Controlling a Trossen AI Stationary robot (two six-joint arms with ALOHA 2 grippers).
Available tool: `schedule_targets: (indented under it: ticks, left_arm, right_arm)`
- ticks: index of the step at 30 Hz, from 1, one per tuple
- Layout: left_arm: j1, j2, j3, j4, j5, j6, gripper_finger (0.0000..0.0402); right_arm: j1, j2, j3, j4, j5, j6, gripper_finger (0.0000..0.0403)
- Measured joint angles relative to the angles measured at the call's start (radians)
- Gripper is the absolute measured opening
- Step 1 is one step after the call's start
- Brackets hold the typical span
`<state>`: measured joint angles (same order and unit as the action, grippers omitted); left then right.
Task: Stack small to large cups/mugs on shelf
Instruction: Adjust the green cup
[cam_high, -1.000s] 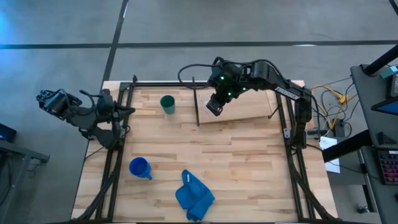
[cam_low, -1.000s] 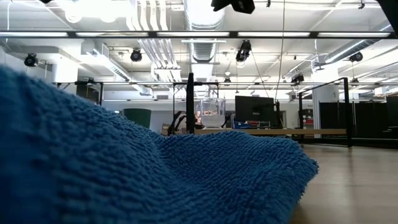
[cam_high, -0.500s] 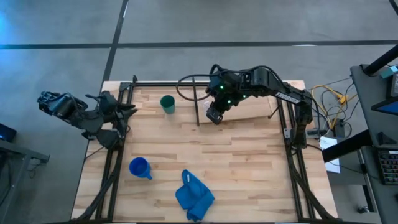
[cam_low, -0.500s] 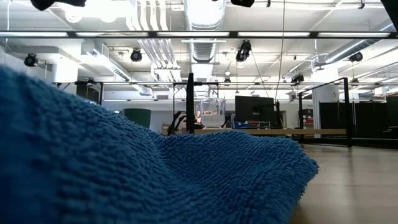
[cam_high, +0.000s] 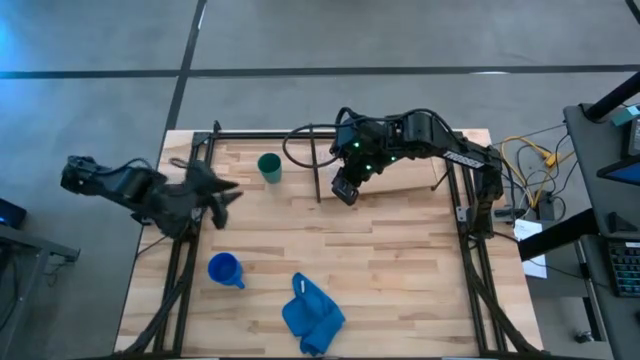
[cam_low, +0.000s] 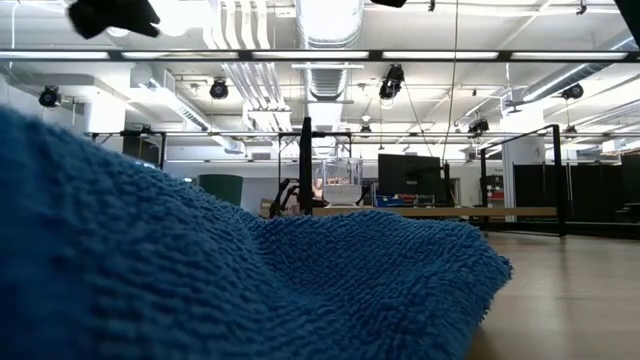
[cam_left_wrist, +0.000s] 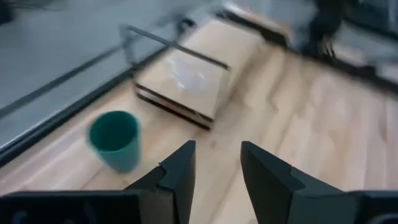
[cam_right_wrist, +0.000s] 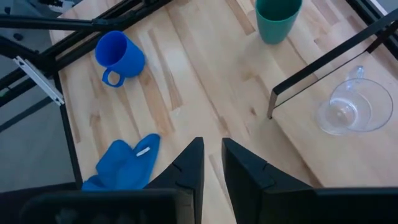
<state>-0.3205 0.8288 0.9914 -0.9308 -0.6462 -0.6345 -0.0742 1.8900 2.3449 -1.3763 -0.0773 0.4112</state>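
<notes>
A dark green cup stands upright on the table at the far left of the shelf. A clear cup stands on the shelf board near its left end. The blue mug stands on the table near the front left. My left gripper hangs open over the table's left part, short of the green cup. My right gripper hovers above the shelf's left edge; its fingers stand a narrow gap apart with nothing between them.
A crumpled blue cloth lies near the front edge and fills the low view's foreground. Black metal frame rods rise at the shelf's left end and along both table sides. Bare planks lie between mug, cloth and shelf.
My left gripper has swung from the table's left edge in over the table, toward the green cup, and has opened. My right gripper has shifted slightly toward the near edge at the shelf's left end. No cup has moved.
</notes>
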Motion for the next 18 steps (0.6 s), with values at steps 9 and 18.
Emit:
schedule_targets:
  ticks: [9, 18]
  left_arm:
    - [0.401, 0.178, 0.111, 0.001, 0.387, 0.336, 0.0114]
    - [0.868, 0.337, 0.110, 0.017, 0.778, 0.641, 0.0114]
  right_arm:
    - [0.018, 0.000, 0.000, -0.003, 0.000, 0.039, 0.0052]
    - [0.065, 0.000, 0.000, -0.006, 0.000, 0.041, 0.0052]
